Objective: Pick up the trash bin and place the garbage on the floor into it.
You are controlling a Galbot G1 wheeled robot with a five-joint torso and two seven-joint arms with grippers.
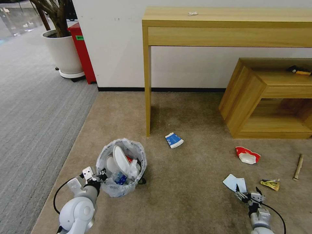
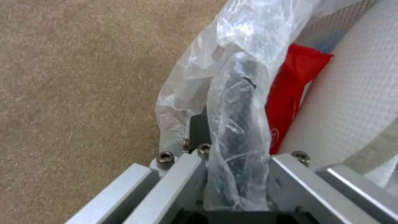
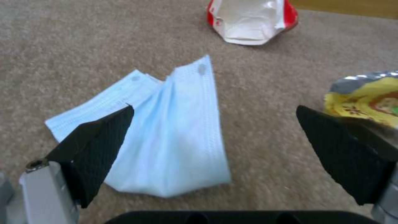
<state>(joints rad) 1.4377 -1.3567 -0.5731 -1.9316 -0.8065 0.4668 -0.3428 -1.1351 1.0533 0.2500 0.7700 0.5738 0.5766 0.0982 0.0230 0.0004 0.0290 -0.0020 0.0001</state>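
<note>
Beige carpet point(image 1: 195, 182) runs from your base to the white wall, with a tall wooden console table point(image 1: 227, 22) and a low wooden shelf unit point(image 1: 269, 97) standing against that wall. To your left the surface changes to grey ribbed carpet point(image 1: 35, 113), where a white plant pot point(image 1: 63, 52) and a red box point(image 1: 83, 55) stand.

Your left gripper point(image 1: 103, 177) is clamped on the near rim of the trash bin point(image 1: 122, 167); in the left wrist view the bag-covered black rim point(image 2: 238, 124) passes between the closed metal jaws. Inside the bin you have a white slipper point(image 1: 121, 159), a red wrapper point(image 2: 290, 93) and a plastic bottle point(image 1: 119, 177) (other contents are too tangled to identify). Whether the bin is resting on the floor or lifted off it cannot be determined.

Your right gripper point(image 1: 249, 191) is low over the carpet with its black fingers point(image 3: 95, 146) spread wide, holding nothing. The blue mask point(image 3: 166, 137) lies flat just ahead of them, one fingertip overlapping its edge in the right wrist view. A yellow crumpled wrapper point(image 1: 270, 184) lies just beside the gripper.

Loose items on the floor: a red-white cup point(image 1: 247, 155) beyond the mask, a blue-white carton point(image 1: 174, 140) near the table leg, and a wooden stick point(image 1: 298, 167) at the far right.
</note>
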